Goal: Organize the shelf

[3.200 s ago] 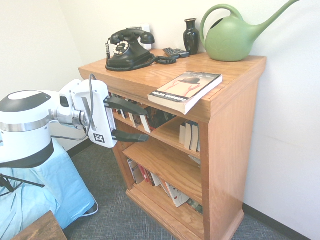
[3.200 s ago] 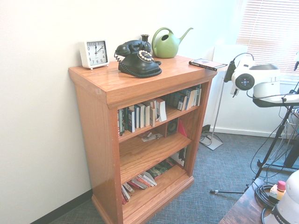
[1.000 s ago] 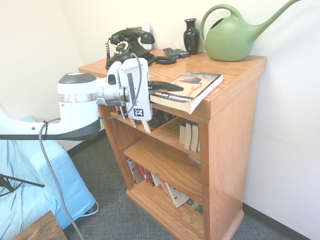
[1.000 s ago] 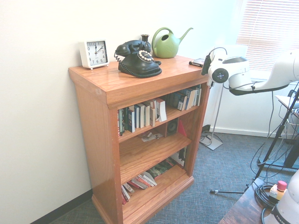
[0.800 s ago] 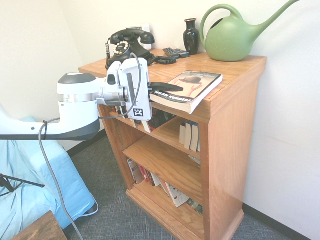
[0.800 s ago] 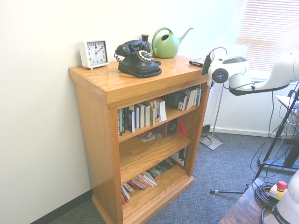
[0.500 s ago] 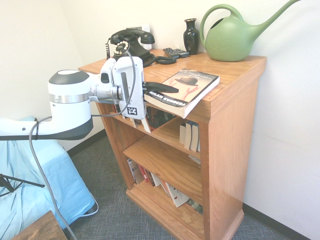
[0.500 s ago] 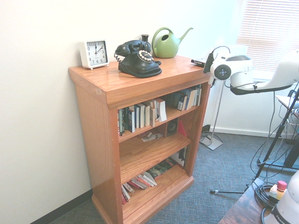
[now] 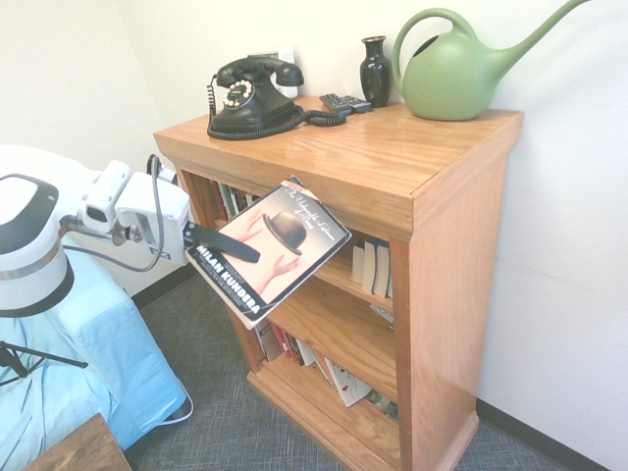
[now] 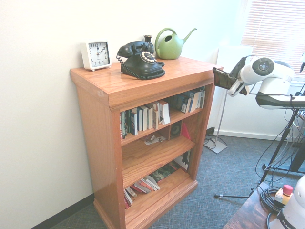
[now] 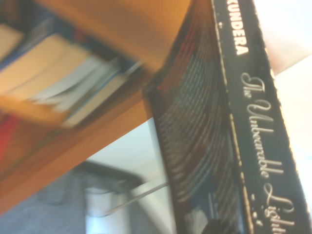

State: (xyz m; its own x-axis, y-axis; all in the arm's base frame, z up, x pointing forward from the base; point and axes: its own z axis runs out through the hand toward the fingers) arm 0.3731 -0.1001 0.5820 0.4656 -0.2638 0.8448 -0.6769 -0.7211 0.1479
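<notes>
The black fingers (image 9: 222, 242) are clamped tight on a book (image 9: 270, 251). The book hangs in the air, tilted, with its cover facing up and out. It is just in front of the shelf (image 9: 432, 245), below the thick top board and near the first row of books.

The book cover is dark with a black round hat and two pinkish-red hands on a pale patch. White letters along the lower edge say "MILAN KUNDERA". Thin curly dark writing runs along the upper edge, but it is too small to read from that side. In the wrist view the spine of the book shows "KUNDERA" and curly words that begin "The Unbearable Light".

The shelf is warm orange-brown wood and stands against a white wall on grey carpet. It has a thick top that sticks out and three open levels. More books (image 10: 143, 118) stand in a row on the upper level, and some lie tipped over on the bottom one.

On top of the shelf sit a black old phone (image 9: 250, 96), a dark vase (image 9: 375, 70), a green watering can (image 9: 461, 69) and a white clock (image 10: 96, 54).
</notes>
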